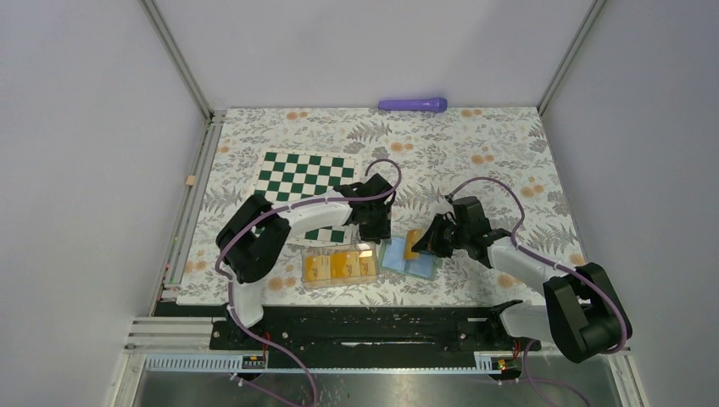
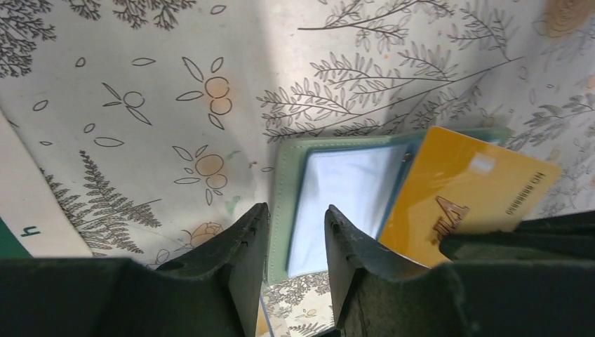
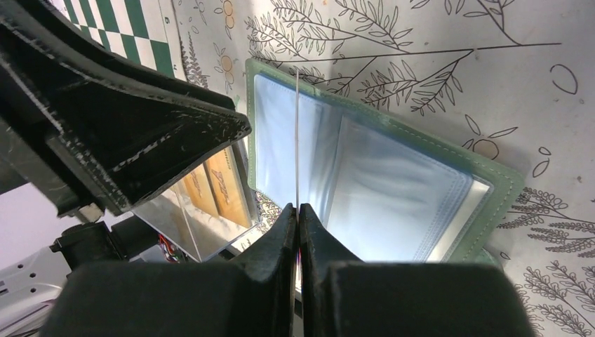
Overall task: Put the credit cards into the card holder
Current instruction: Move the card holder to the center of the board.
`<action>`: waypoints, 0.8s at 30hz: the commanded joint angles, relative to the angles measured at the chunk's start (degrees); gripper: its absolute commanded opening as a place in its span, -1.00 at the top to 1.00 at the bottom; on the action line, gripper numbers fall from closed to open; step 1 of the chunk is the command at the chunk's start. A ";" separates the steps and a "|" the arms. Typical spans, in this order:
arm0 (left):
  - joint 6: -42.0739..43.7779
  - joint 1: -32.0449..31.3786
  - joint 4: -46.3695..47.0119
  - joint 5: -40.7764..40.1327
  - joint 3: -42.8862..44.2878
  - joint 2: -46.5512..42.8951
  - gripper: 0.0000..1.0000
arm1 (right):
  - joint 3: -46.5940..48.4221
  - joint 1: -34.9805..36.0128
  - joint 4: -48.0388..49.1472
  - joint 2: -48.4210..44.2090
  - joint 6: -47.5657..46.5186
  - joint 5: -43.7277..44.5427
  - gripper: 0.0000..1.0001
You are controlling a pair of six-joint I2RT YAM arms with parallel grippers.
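Looks like 0 cards in yet: right claw (image 3: 297,210) pinched shut on 1 card (image 2: 463,189) over the open card holder (image 2: 281,182), left claw (image 2: 295,214) part open, empty, cards (image 1: 342,265) left in clear box (image 1: 339,284).

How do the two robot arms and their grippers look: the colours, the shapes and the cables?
The left arm and the right arm both have smooth white links between bulky black joints. A thin purple cable loops along each arm. The left gripper and the right gripper each have two matte black, wedge-shaped fingers, finely scratched on the left one. Both arms are fixed to a black base rail.
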 commanded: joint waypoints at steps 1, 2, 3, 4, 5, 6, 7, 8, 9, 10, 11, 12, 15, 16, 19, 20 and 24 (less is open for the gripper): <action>0.71 -0.13 -1.56 -2.49 1.99 1.49 0.30 | -0.99 -0.29 1.36 -1.81 -1.72 0.79 1.00; 0.70 -0.08 -1.27 -2.03 1.95 1.85 0.33 | -1.05 -0.29 1.40 -1.53 -1.86 0.94 1.00; 0.62 -0.13 -1.04 -1.55 1.86 2.26 0.37 | -1.05 -0.30 1.32 -1.18 -1.99 1.03 1.00; 0.57 -0.13 -0.60 -0.82 1.76 2.68 0.42 | -1.05 -0.34 1.29 -0.78 -2.07 1.10 1.00; 0.42 -0.13 -0.19 -0.10 1.65 2.99 0.47 | -1.05 -0.37 1.27 -0.56 -2.09 1.14 1.00; 0.24 -0.11 0.32 0.61 1.62 3.19 0.51 | -1.05 -0.42 1.27 -0.41 -2.14 1.31 1.00; 0.06 -0.13 0.85 1.40 1.35 3.28 0.55 | -1.05 -0.57 1.08 -0.36 -2.22 1.41 1.00; -0.25 -0.17 1.43 2.09 1.17 3.32 0.59 | -0.99 -0.70 0.64 -0.56 -2.43 1.74 1.00; -0.58 -0.28 2.01 2.91 0.94 3.35 0.61 | -1.01 -0.85 0.10 -0.77 -2.57 2.19 1.00; -0.99 -0.24 2.67 3.68 0.56 3.39 0.63 | -0.95 -1.13 -0.69 -1.27 -2.62 2.65 1.00; -1.38 -0.32 3.21 4.40 0.32 3.44 0.65 | -0.96 -1.43 -0.90 -1.92 -2.64 3.14 1.00; -1.82 -0.38 3.59 5.06 0.15 3.60 0.66 | -0.99 -1.84 -2.96 -2.55 -2.69 3.40 1.00; -3.19 -0.56 4.62 6.27 -0.41 3.90 0.68 | -1.47 -2.60 -4.61 -4.61 -2.70 3.80 1.00; -3.78 -0.57 5.38 6.97 -0.83 3.96 0.69 | -1.67 -2.72 -4.95 -5.10 -2.60 3.96 1.00; -5.84 -0.58 7.96 8.45 -2.40 3.82 0.73 | -2.21 -3.25 -5.89 -5.35 -2.32 4.16 1.00; -6.36 -0.57 8.43 8.68 -2.87 3.80 0.74 | -2.35 -3.42 -5.89 -5.27 -2.31 3.99 1.00; -7.04 -0.67 9.24 8.99 -4.15 3.33 0.77 | -2.33 -3.63 -5.80 -4.21 -2.70 3.61 1.00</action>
